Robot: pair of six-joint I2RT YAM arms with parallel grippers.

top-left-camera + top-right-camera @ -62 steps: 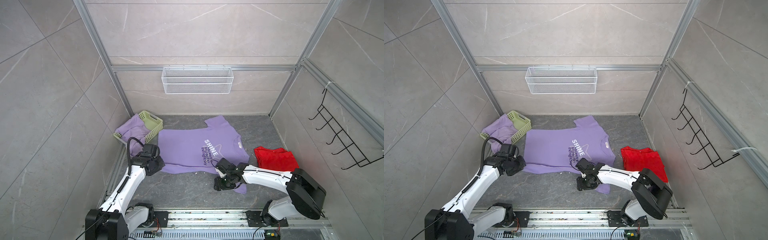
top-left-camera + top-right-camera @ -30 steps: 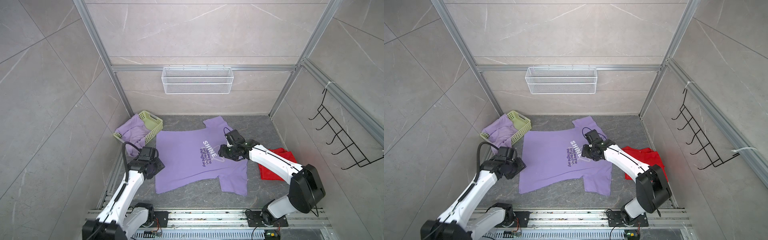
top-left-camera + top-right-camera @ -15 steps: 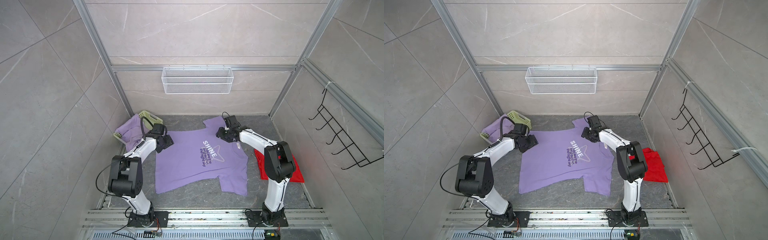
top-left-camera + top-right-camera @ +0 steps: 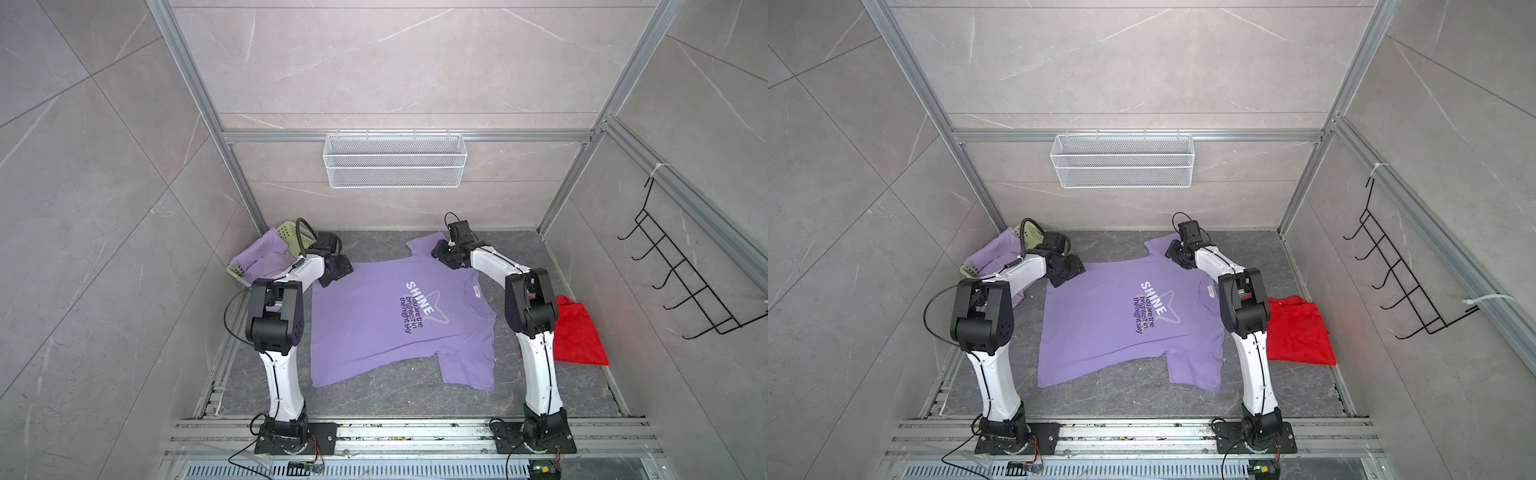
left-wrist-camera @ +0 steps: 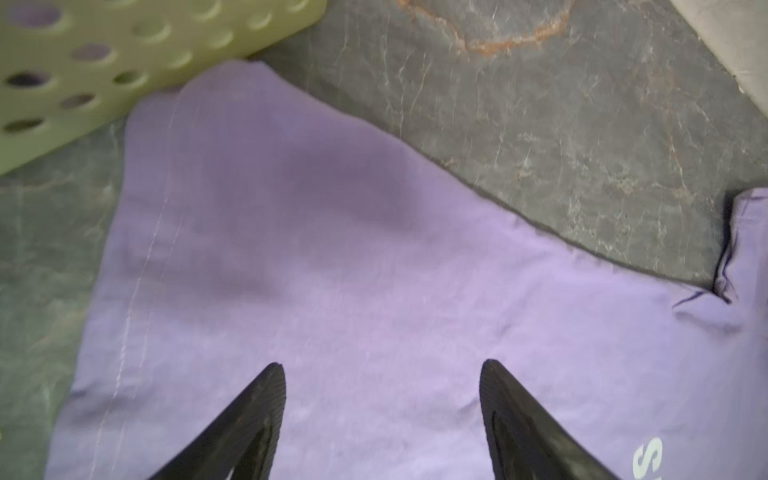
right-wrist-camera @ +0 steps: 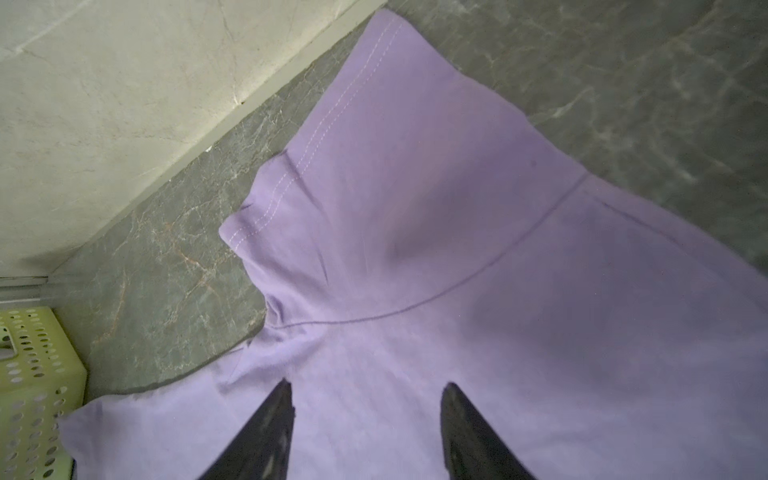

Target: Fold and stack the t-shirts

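Far left, back corner: pale green perforated basket against the wall, a crumpled lilac t-shirt spilling over its rim. The left arm hides part of it.

Left gripper: low over the far hem corner of the spread t-shirt, just beside the basket. In the left wrist view the gripper has both fingers set wide apart with flat cloth below and nothing pinched between them. Cannot tell if the tips touch the fabric.

Centre: SHINE t-shirt lies spread print-up on the dark marbled floor. Hem to the left, collar to the right, so the print reads sideways. The body is mostly flat, and the near hem edge runs slanted. One sleeve points toward the back wall, the other toward the rail at the front.

Above centre: white wire shelf on the back wall.

Right gripper: over the far sleeve, near the shoulder seam. In the right wrist view the gripper stands moderately parted, the seam and sleeve cloth lying loose ahead of it, nothing gripped.

Right: red garment on the floor behind the right arm, apart from the SHINE t-shirt.

Far right wall: black hook rack
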